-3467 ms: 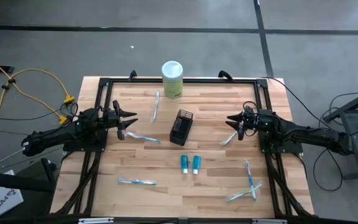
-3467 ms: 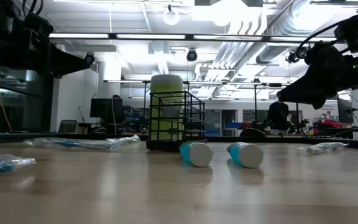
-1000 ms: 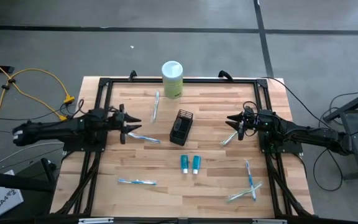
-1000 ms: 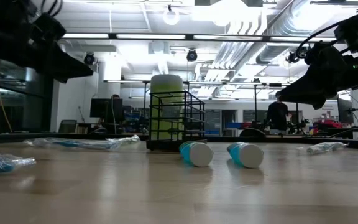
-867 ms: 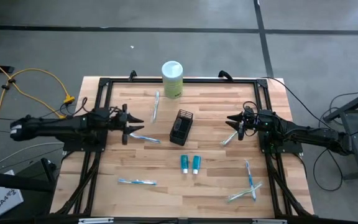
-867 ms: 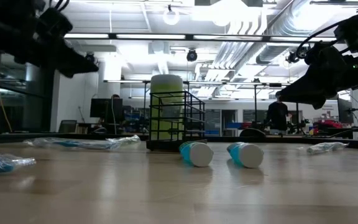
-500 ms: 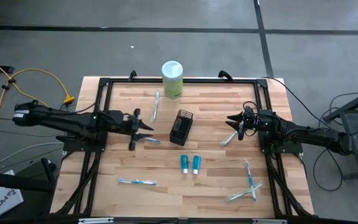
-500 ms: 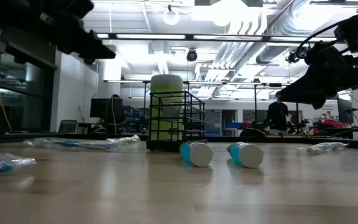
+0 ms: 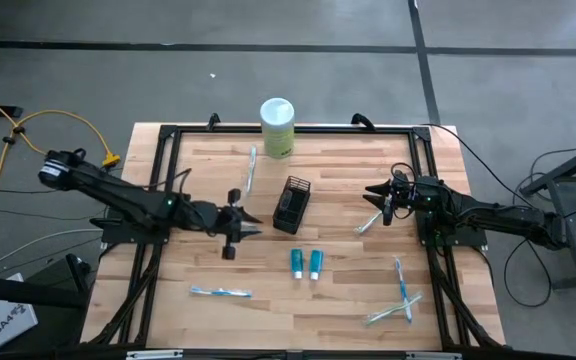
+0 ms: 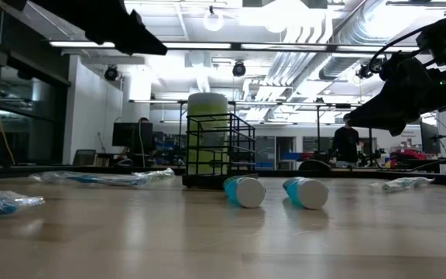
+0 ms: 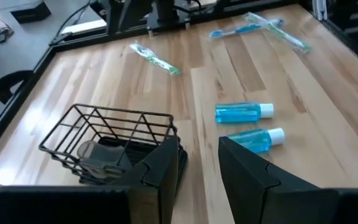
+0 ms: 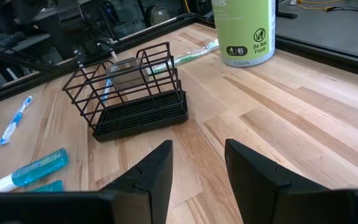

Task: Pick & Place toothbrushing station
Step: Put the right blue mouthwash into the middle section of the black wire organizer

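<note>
The black wire-mesh holder (image 9: 291, 205) stands upright on its base at the table's middle; it also shows in the left wrist view (image 11: 110, 140) and the right wrist view (image 12: 129, 90). Two teal white-capped tubes (image 9: 305, 263) lie side by side nearer the near edge. Toothbrushes lie scattered, among them one far of the holder (image 9: 250, 168), one near left (image 9: 220, 292) and one under my right gripper (image 9: 368, 222). My left gripper (image 9: 256, 225) is open and empty, in the air just left of the holder. My right gripper (image 9: 370, 192) is open and empty, right of the holder.
A pale green canister with a white lid (image 9: 277, 126) stands at the table's far edge, behind the holder. More toothbrushes (image 9: 400, 290) lie at the near right. A black frame (image 9: 168, 135) runs around the tabletop. Cables lie on the floor to the left.
My left gripper has gone toward the table's right edge and a little toward its near edge, rising as it went, and now stands close beside the holder. It has stayed open. My right arm and the things on the table have kept still.
</note>
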You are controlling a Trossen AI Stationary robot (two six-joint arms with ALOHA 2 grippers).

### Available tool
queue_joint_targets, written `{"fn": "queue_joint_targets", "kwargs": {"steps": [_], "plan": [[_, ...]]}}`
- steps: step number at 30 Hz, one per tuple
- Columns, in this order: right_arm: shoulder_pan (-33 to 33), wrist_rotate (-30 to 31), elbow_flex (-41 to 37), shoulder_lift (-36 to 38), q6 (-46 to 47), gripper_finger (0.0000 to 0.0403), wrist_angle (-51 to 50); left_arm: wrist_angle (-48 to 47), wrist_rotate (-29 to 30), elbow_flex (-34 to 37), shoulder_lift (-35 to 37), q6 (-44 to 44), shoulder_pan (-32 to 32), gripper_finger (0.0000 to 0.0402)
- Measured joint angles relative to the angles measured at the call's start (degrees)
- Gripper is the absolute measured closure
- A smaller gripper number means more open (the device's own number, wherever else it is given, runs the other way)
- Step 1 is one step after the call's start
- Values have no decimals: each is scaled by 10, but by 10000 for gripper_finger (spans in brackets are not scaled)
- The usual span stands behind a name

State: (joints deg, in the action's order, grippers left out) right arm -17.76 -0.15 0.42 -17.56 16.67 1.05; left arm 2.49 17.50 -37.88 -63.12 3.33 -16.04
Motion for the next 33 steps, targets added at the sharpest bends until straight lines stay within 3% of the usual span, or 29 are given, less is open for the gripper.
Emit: {"fn": "queue_joint_targets", "kwargs": {"steps": [16,26,33], "plan": [[0,0,0,0,0,264,0,-108,-11,-109,-115,24,4,291],[0,0,0,0,0,264,0,-132,-109,-163,-208,87,28,291],[0,0,0,0,0,264,0,-168,-210,-192,-231,114,26,291]]}}
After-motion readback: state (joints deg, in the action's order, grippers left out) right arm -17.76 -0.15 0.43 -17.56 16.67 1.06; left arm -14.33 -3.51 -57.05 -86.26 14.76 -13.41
